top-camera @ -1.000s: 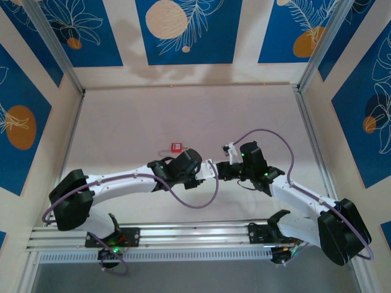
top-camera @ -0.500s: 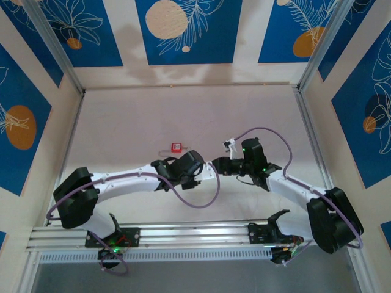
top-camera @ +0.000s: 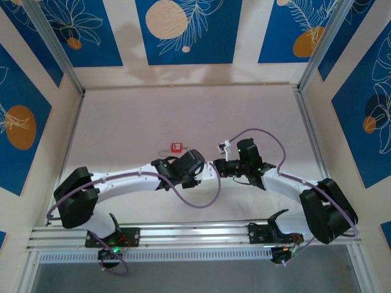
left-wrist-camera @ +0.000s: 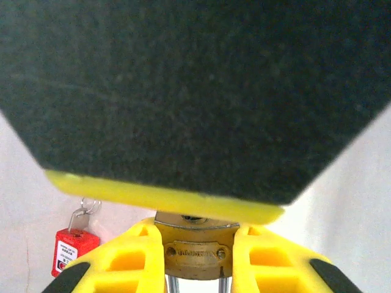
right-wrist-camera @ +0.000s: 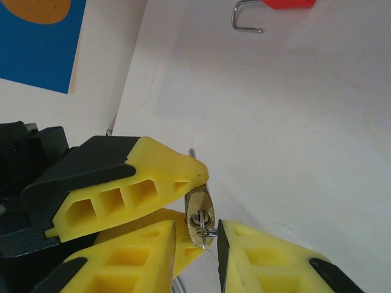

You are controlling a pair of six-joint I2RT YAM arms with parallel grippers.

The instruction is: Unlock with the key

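The top camera looks down from high up, behind the arms (top-camera: 134,180), at the whole table (top-camera: 183,110). Each wrist camera sits low and very close, looking across it. All three see the red lock (top-camera: 176,146), mid-frame from above.

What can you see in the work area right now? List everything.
brass padlock: one, brass, clamped in the left gripper
key: one, silver with a ring, between the right gripper's fingers
red padlock: one, red with a steel shackle, lying on the table beyond both grippers
table: one, pale, walled by blue-and-cream panels
left gripper: one, yellow fingers, mid-table
right gripper: one, yellow fingers, facing the left gripper
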